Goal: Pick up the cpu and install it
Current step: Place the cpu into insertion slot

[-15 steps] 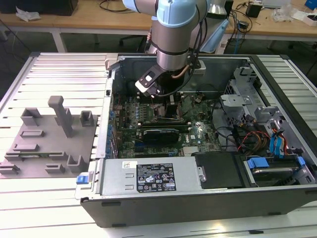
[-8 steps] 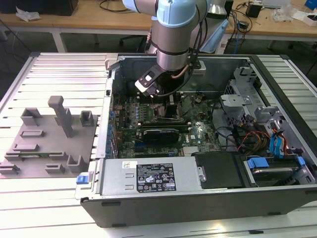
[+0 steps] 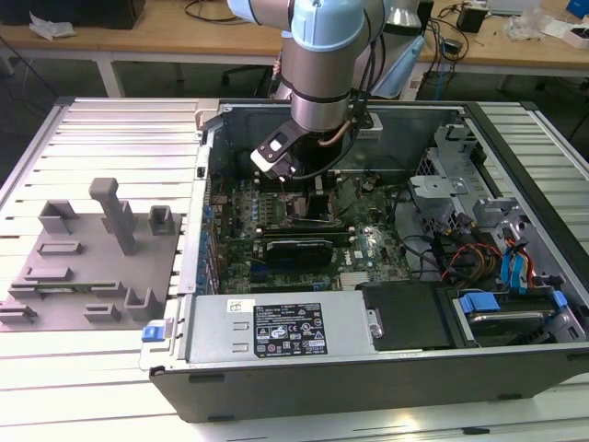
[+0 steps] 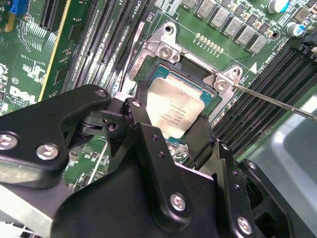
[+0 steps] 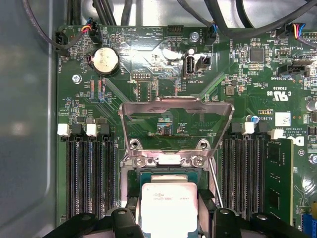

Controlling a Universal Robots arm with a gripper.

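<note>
Now end effector [image 4: 168,119] grips cpu [image 4: 171,111]; first wrist view adds raised bracket [image 5: 176,101].

So the open case [image 3: 368,368] sits on the table [image 3: 110,120], with the fixture [image 3: 83,267] beside it on the exterior view's left. Inside, over the motherboard [image 3: 359,249], the cpu [image 5: 168,206] is between the gripper [image 5: 168,218] fingers, right above the socket [image 4: 190,72], with memory slots [image 5: 89,173] on either side.

Bright even overhead light in the exterior view, slatted table [image 3: 110,129] gleaming pale, computer case [image 3: 368,368] dimmer inside, white glare on the cpu [image 5: 168,208] in the first wrist view
</note>
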